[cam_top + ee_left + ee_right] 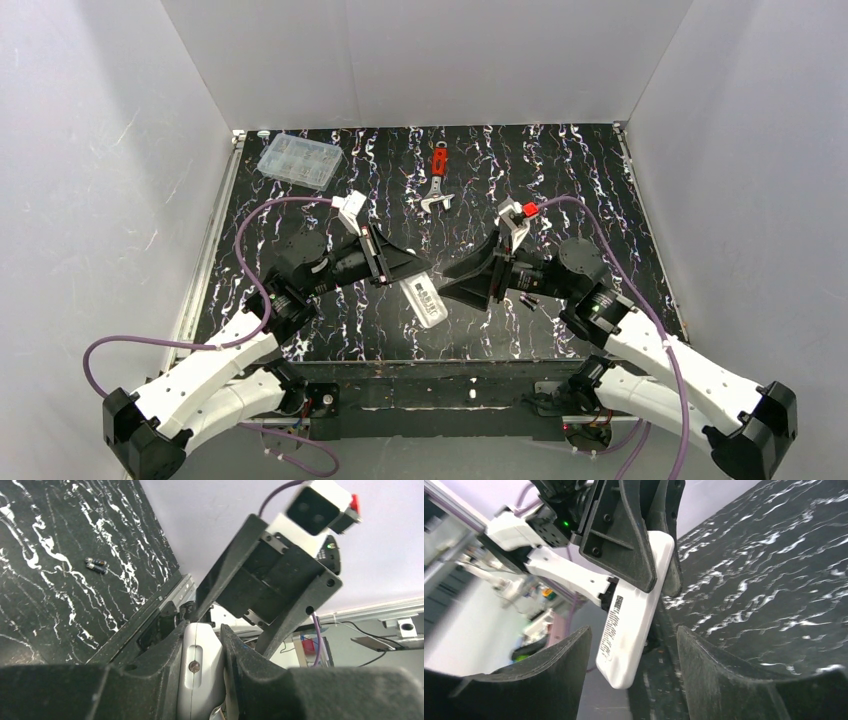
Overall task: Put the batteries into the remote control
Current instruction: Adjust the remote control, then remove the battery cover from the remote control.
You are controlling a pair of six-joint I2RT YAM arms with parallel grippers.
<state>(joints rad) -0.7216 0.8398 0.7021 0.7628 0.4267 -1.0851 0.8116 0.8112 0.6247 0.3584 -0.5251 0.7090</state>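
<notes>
My left gripper (413, 274) is shut on the remote control (426, 299), a slim white bar held tilted above the table's near edge. In the left wrist view the remote control (199, 672) is wedged between both fingers, its screw slot facing the camera. My right gripper (450, 287) stands open at the remote's free end. In the right wrist view that end of the remote control (631, 622), printed label showing, hangs between the spread fingers (559, 670) with a gap on each side. Two batteries (96, 565) lie on the black marbled table, seen also as batteries (528, 298) under the right arm.
A clear compartment box (298, 160) sits at the back left. A red-handled wrench (438, 180) lies at the back centre. White walls close in three sides, and a metal rail (205, 250) runs along the table's left edge.
</notes>
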